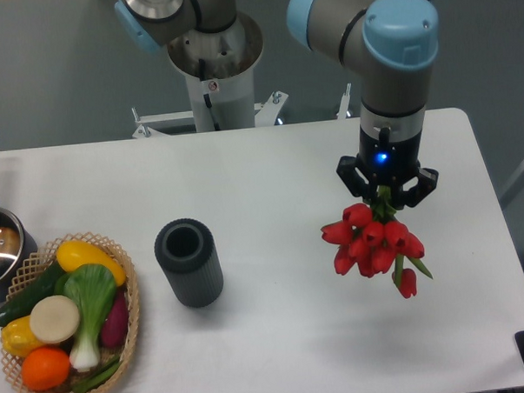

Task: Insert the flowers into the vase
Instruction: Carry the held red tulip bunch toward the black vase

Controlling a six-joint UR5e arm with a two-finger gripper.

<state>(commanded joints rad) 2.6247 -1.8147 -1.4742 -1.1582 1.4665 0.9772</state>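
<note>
hand [385, 194] clamped on the flowers [373, 244], lifted | vase [189, 262] stands empty at nine o'clock of them; carry and insertion left

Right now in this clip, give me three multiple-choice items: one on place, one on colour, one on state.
1. Where does the vase stand?
A. Inside the basket
B. On the table, right of the basket
C. Under the tool

2. What colour are the flowers?
A. Red
B. Yellow
C. White

3. What state are the flowers in?
A. Lying on the table
B. Standing in the vase
C. Held in the tool, buds hanging down

Key: 1 B, the vase stands on bare table beside the basket. 2 A, the buds are red. 3 C, the tool grips the stems.
</note>
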